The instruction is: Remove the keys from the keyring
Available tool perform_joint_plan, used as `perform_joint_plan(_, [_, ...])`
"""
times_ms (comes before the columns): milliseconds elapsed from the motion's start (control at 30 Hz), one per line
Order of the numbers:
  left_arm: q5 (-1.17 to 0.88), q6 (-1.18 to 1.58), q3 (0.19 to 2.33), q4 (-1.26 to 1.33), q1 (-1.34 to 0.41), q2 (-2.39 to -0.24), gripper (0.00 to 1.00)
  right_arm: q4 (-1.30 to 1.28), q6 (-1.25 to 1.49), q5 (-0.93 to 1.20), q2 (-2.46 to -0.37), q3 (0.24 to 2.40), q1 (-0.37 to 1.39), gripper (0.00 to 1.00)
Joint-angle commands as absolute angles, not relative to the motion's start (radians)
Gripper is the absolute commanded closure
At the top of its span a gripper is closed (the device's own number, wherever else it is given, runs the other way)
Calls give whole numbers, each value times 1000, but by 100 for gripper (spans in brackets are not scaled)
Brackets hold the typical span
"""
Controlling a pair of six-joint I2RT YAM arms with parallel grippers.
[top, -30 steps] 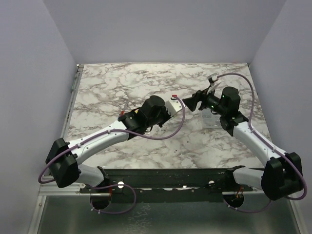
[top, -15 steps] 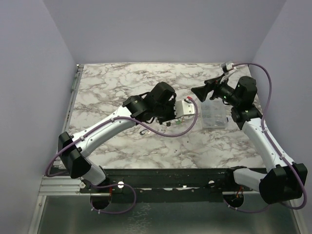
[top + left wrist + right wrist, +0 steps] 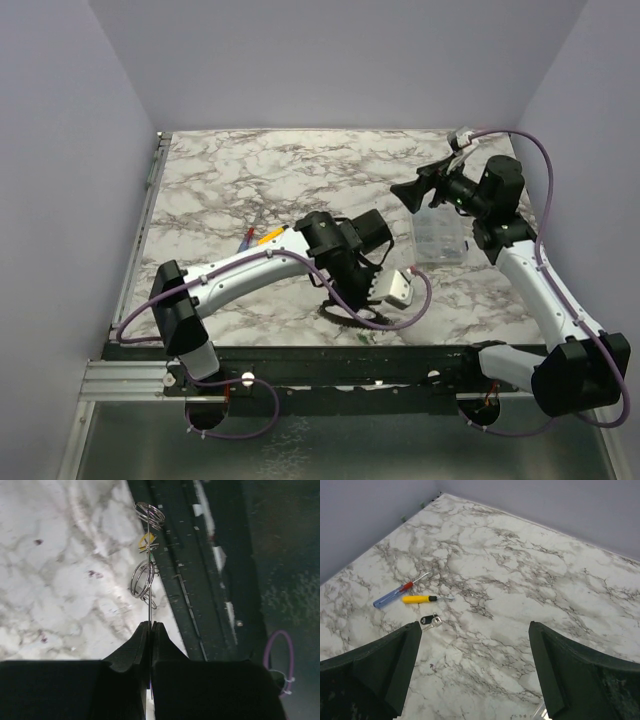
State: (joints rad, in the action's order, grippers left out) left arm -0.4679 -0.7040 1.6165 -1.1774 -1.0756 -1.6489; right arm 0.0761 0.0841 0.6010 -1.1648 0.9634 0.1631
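Left hand (image 3: 151,626): fingers pressed fully together, gripping a thin steel wire keyring (image 3: 150,595), which the wrist view shows edge-on as a straight line running out from the fingertips. Strung along that wire are two small coiled split rings, one near the far end (image 3: 149,513) and one at mid-length (image 3: 142,578). A small orange-yellow plastic tag (image 3: 145,541) sits between them. I cannot tell whether a key blade is attached to the tag. The keyring is held off the white-and-grey marble table (image 3: 220,180), at its near edge, where the marble meets the dark metal frame (image 3: 200,580). Right hand (image 3: 475,627): fingers spread wide apart, holding nothing, raised above the far right part of the table and facing left across it. A clear plastic box (image 3: 440,240) stands on the table just below this arm. Two small keys, one with a black plastic head (image 3: 430,620) and one of bare silver metal, lie together loose and flat on the marble toward the left side, well apart from both hands. Just beyond them lie two screwdrivers, near one another but not touching. One is a yellow-handled screwdriver (image 3: 422,599). The other is a blue-and-red-handled screwdriver (image 3: 400,592), set at an angle to the first.
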Motion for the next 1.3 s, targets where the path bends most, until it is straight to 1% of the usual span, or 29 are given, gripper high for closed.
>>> perform_joint_plan(0, [-638, -680, 1636, -1280, -1164, -1679, 100, 61, 56, 629, -1180, 953, 161, 0])
perform_joint_plan(100, [-667, -628, 1658, -1270, -1189, -1711, 100, 57, 55, 637, -1193, 953, 161, 0])
perform_joint_plan(267, [-731, -642, 1776, -1340, -1181, -1802, 100, 52, 46, 637, -1199, 948, 161, 0])
perform_joint_plan(333, [-736, -664, 1781, -1351, -1156, -1831, 100, 52, 45, 627, -1200, 946, 161, 0])
perform_joint_plan(433, [-742, -709, 1796, -1367, -1064, -1895, 100, 46, 40, 604, -1199, 953, 161, 0])
perform_joint_plan(533, [-692, -763, 1851, -1371, -987, -1957, 100, 37, 31, 555, -1192, 960, 161, 0])
perform_joint_plan(633, [-622, -810, 1918, -1359, -944, -2014, 100, 31, 16, 521, -1186, 965, 161, 0])
perform_joint_plan(767, [-586, -859, 1989, -1368, -900, -2096, 100, 27, 12, 515, -1190, 965, 161, 0])
perform_joint_plan(1267, [-471, -992, 2183, -1337, -826, -2287, 100, 18, 9, 486, -1209, 966, 160, 0])
